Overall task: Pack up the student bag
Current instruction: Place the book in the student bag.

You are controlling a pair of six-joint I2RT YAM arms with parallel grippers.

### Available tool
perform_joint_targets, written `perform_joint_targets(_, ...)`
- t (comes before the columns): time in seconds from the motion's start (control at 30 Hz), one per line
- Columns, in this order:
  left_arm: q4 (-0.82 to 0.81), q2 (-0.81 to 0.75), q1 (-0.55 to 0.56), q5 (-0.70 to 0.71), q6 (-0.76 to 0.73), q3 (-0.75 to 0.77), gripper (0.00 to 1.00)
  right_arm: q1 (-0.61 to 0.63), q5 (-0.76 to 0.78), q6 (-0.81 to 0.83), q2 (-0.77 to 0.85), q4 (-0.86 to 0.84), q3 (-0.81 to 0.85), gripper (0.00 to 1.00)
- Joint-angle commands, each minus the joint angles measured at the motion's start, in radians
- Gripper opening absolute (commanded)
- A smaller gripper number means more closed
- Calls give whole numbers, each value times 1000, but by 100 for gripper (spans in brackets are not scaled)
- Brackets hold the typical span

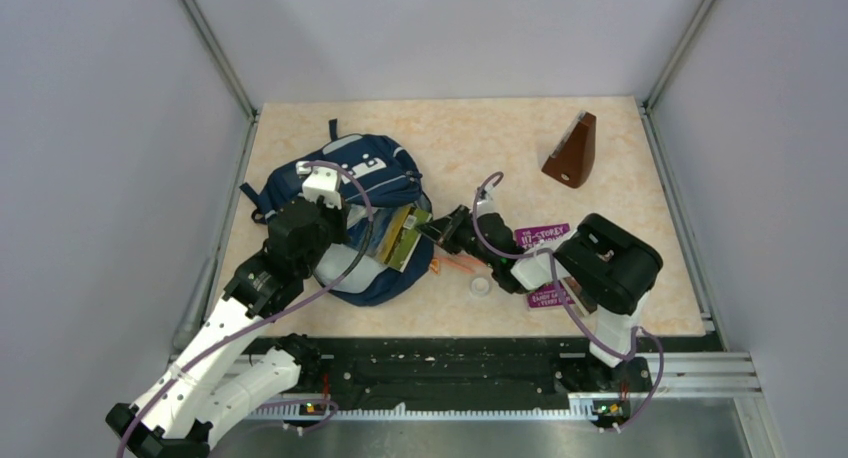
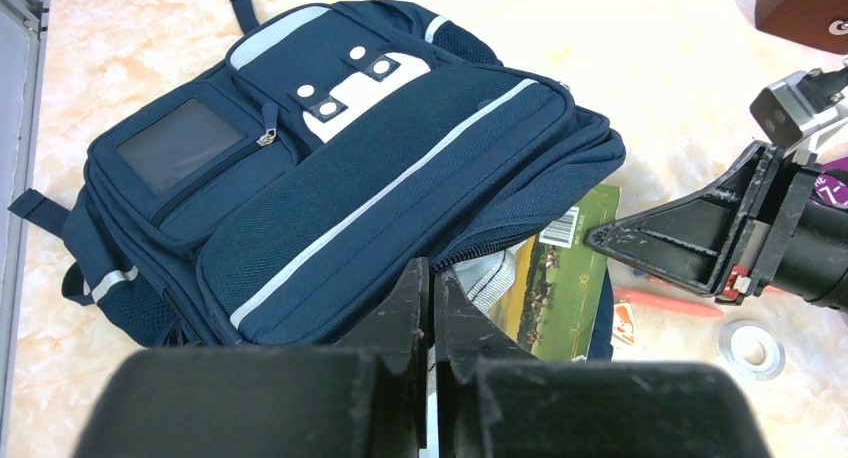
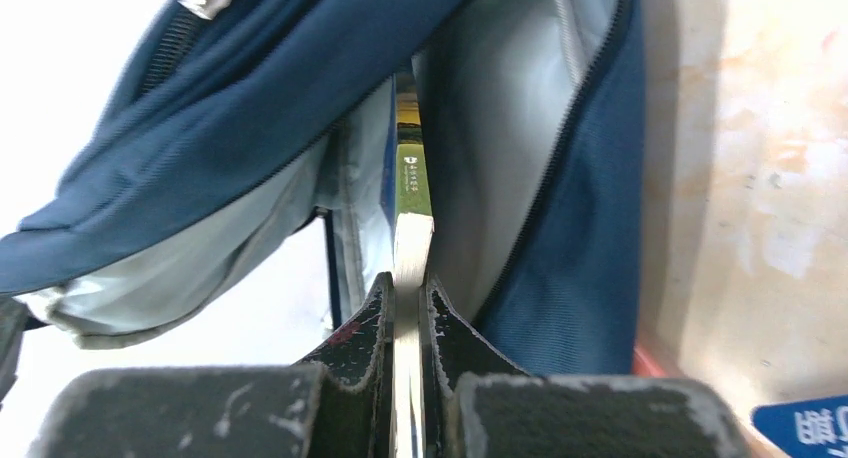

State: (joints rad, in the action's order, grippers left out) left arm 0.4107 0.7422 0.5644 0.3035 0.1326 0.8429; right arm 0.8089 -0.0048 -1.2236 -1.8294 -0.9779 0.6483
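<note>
The student bag (image 1: 365,183), navy with grey-white stripes, lies at the table's left centre with its main opening facing right. My left gripper (image 1: 335,226) is shut on the upper edge of that opening, seen in the left wrist view (image 2: 432,276) at the zipper line of the bag (image 2: 400,168). My right gripper (image 1: 440,230) is shut on a thin green book (image 1: 405,236). The book's far end is inside the opening, between the pale grey lining walls. The right wrist view shows the gripper (image 3: 408,290), the book (image 3: 412,208) and the bag (image 3: 590,228). The book also shows in the left wrist view (image 2: 565,278).
A brown wedge-shaped object (image 1: 573,153) stands at the back right. A purple book (image 1: 545,235) lies partly under my right arm. A small white tape ring (image 1: 481,285) and an orange item (image 1: 455,263) lie just right of the bag. Grey walls enclose the table.
</note>
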Motion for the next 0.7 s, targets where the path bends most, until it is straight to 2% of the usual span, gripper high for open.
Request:
perform_joint_targets(0.0,-121,-24,-1,-8,9,16,0,-2,9,-14,77,-205,10,0)
perform_joint_targets(0.2,-121,-27,-1,-9,10,16,0,-1,29,-39,73,-333,1,0)
perform_joint_targets(0.43,-121,-29,0,-12,10,17,0,7,148,-93,0,-467,-4,0)
perform_joint_targets(0.67,-120,-30,-1,-18,12,16,0,68,346,-3,21,-155,58,0)
